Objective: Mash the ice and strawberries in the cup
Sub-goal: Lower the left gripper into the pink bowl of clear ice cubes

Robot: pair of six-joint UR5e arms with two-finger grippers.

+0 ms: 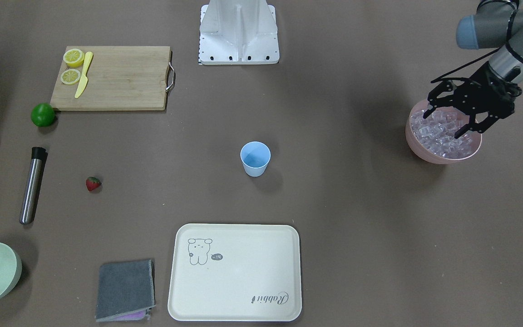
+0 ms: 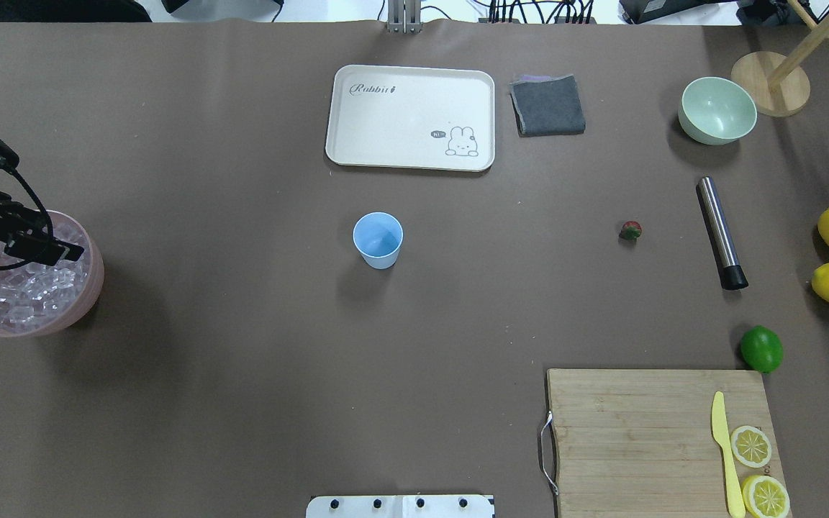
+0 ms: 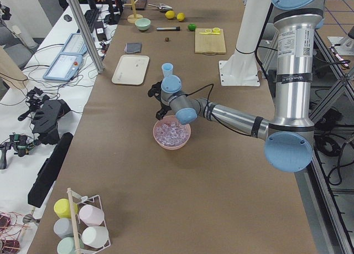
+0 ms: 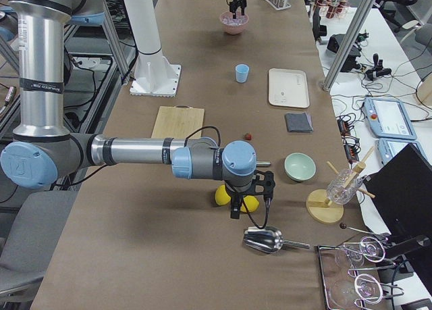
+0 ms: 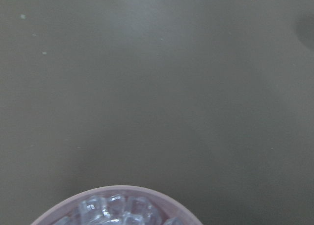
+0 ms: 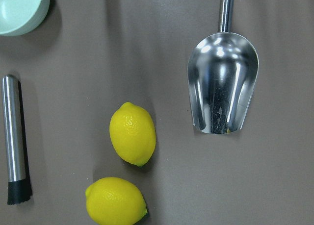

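Front-facing view: left gripper (image 1: 445,123) hangs spread over ice (image 1: 443,138) in the pink bowl (image 1: 420,152) at the table (image 1: 357,204) edge. Cup (image 1: 255,158) stands alone mid-table, with the strawberry (image 1: 92,183) well apart. Right gripper (image 4: 246,202), by the lemons (image 6: 132,133), cannot be judged.

Cream tray (image 1: 243,286), grey cloth (image 1: 125,289), wooden board (image 1: 125,79), lime (image 1: 43,114), steel muddler (image 1: 32,186)

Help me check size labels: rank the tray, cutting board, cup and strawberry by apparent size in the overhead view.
1. cutting board, though it lies nearer the camera, so its lead over the tray is unsure
2. tray
3. cup
4. strawberry
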